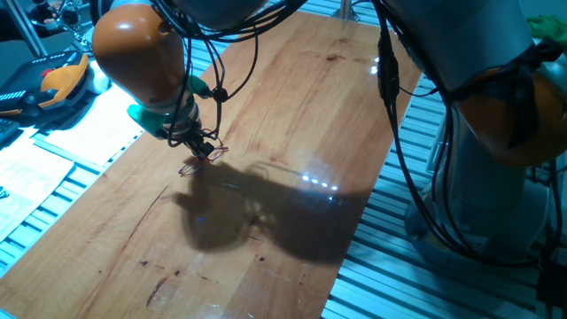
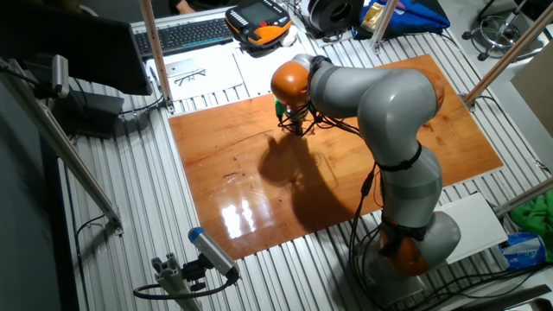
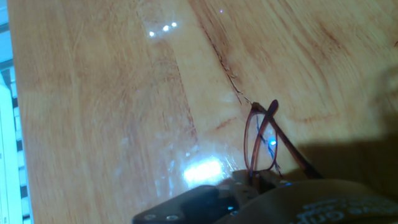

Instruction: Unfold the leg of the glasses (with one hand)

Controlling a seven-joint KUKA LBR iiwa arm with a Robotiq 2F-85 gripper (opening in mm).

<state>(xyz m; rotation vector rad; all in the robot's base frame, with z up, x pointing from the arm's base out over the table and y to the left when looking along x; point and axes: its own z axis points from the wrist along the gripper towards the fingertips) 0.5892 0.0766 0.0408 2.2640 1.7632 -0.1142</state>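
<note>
Black hand (image 3: 261, 186) jaws apparently grasp the glasses (image 3: 261, 140), whose long axis points away over the bench (image 3: 93, 93).

The table (image 1: 292, 115) is varnished wood, glossy enough to mirror the lamps, with fine grain and a thin crack. The glasses (image 3: 261, 140) look like thin reddish-brown wire with clear lenses. Around the table lies ribbed, matt metal decking (image 2: 130, 199).

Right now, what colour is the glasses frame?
Reddish-brown, thin wire; the glasses show best in the hand view, on the wooden table.
</note>
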